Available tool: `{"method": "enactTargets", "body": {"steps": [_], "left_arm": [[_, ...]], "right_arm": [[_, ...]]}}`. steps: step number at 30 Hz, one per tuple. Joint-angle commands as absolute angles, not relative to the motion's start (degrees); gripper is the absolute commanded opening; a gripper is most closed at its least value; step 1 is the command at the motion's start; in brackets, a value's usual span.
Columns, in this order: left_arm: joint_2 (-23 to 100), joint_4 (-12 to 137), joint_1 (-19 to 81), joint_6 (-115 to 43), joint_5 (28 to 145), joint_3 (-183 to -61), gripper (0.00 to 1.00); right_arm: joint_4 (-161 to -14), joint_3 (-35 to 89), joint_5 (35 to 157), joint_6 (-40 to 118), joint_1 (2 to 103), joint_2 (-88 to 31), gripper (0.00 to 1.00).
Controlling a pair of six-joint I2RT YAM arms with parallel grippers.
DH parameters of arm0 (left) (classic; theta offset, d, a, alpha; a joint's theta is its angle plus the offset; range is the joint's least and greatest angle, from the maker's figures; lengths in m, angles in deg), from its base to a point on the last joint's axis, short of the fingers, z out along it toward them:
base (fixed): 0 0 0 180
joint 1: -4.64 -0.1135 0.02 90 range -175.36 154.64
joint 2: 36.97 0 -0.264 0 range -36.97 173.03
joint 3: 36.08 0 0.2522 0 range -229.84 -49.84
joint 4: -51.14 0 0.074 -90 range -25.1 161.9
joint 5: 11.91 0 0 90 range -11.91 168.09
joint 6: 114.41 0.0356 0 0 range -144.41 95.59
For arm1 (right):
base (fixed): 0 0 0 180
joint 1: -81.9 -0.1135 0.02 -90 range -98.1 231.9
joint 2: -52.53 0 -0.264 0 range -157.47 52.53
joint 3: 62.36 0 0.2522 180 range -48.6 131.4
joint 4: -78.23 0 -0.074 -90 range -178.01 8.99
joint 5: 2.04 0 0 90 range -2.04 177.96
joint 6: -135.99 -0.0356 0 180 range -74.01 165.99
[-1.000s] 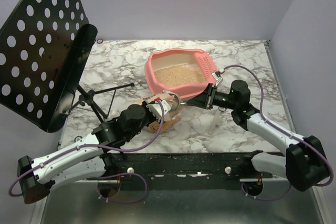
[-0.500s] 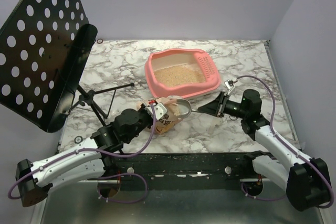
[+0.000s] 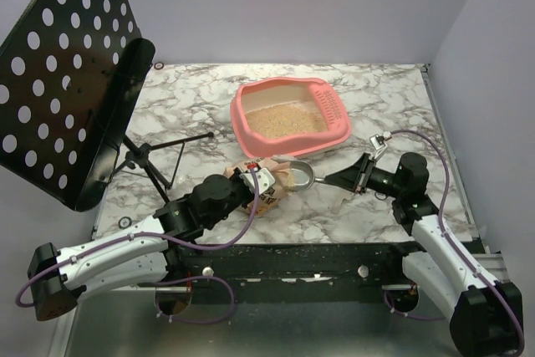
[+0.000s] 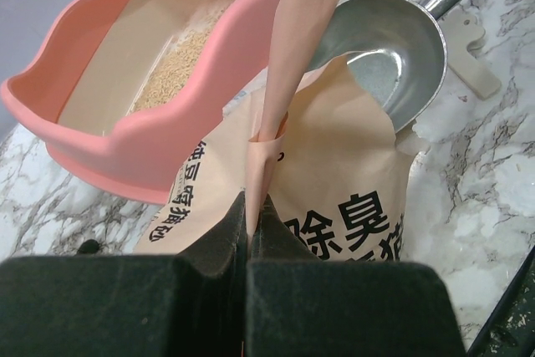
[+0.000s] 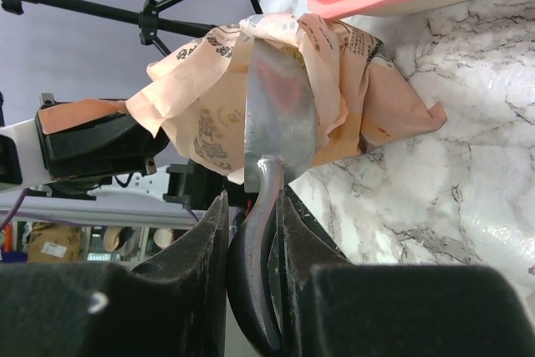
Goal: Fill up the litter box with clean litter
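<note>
The pink litter box (image 3: 288, 98) stands at the table's back middle with tan clean litter (image 3: 284, 120) on its floor; both also show in the left wrist view, the box (image 4: 125, 135) and the litter (image 4: 180, 73). My left gripper (image 3: 253, 180) is shut on the top edge of the tan paper bag (image 4: 334, 198) just in front of the box. My right gripper (image 3: 358, 176) is shut on the handle of the silver scoop (image 3: 299, 175). The scoop's bowl (image 4: 393, 56) looks empty and sits at the bag's mouth. In the right wrist view the scoop (image 5: 280, 114) lies against the bag (image 5: 209, 98).
A black perforated music stand (image 3: 67, 73) leans at the left, its tripod legs (image 3: 159, 160) reaching toward the bag. A small white plastic piece (image 4: 472, 52) lies on the marble to the scoop's right. Walls close the back and the right.
My right arm has drawn back to the right, pulling the scoop a little with it at the bag's mouth. My left gripper has shifted a little right with the bag.
</note>
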State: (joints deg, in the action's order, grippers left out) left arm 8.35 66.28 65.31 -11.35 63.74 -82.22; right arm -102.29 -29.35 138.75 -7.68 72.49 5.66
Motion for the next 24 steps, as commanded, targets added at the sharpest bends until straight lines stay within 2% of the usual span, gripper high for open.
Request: {"method": "enactTargets", "body": {"steps": [1, 11, 24], "left_arm": [[7.8, 62.0, 66.7, -12.3, 65.2, -81.6, 0.00], [3.7, 61.3, 66.8, -11.3, 64.6, -80.8, 0.00], [-2.4, 60.2, 67.0, -11.3, 56.3, -80.3, 0.00]], "right_arm": [[-103.2, -30.8, 142.0, -12.2, 73.7, 8.3, 0.00], [-103.5, -34.3, 141.2, -23.0, 75.4, 16.6, 0.00], [-89.9, -33.6, 133.8, -24.3, 75.7, 28.5, 0.00]]}}
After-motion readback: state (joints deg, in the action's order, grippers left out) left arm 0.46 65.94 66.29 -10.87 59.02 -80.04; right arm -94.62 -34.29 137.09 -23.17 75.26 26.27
